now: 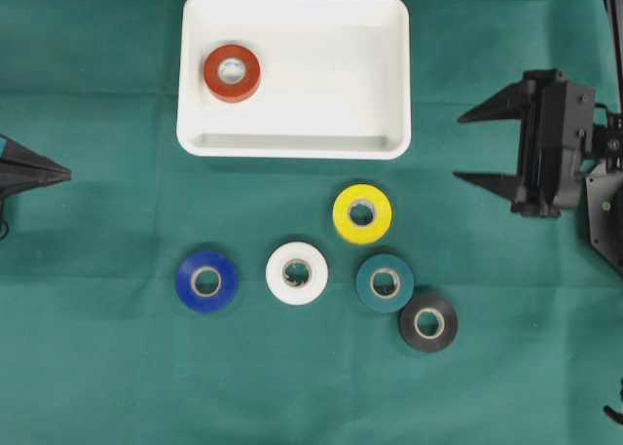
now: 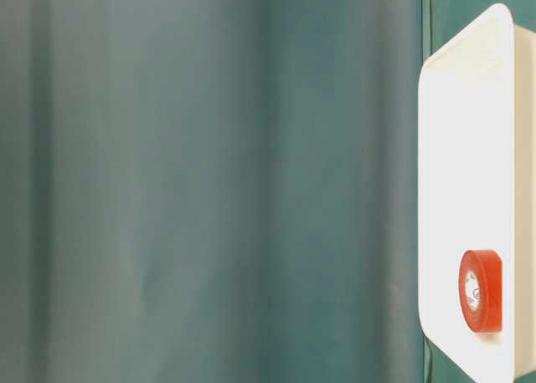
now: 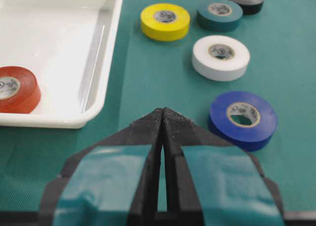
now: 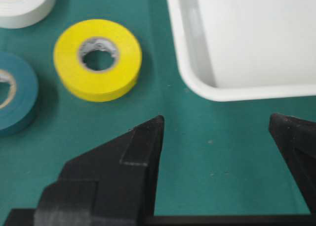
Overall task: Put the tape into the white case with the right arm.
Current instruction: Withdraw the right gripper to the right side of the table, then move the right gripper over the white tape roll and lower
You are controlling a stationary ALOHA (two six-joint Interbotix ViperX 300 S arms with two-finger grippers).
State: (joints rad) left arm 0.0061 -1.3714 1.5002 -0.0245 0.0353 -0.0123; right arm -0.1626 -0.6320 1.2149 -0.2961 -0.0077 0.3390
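Observation:
The white case [image 1: 389, 36] lies at the back middle of the green cloth, with a red tape roll [image 1: 232, 72] flat in its left part. That red tape roll [image 2: 481, 290] and the case [image 2: 452, 148] show again in the table-level view. Loose on the cloth are a yellow tape roll [image 1: 362, 213], a white one [image 1: 297, 273], a blue one [image 1: 206, 280], a teal one [image 1: 384, 283] and a black one [image 1: 428, 322]. My right gripper [image 1: 459, 147] hovers to the right of the case, open and empty. My left gripper [image 1: 66, 173] rests at the left edge, shut on nothing.
In the right wrist view the yellow roll [image 4: 98, 59] sits ahead left and the case corner [image 4: 197, 82] ahead right, bare cloth between the fingers. In the left wrist view the blue roll [image 3: 242, 119] lies just right of the shut fingertips [image 3: 163, 114].

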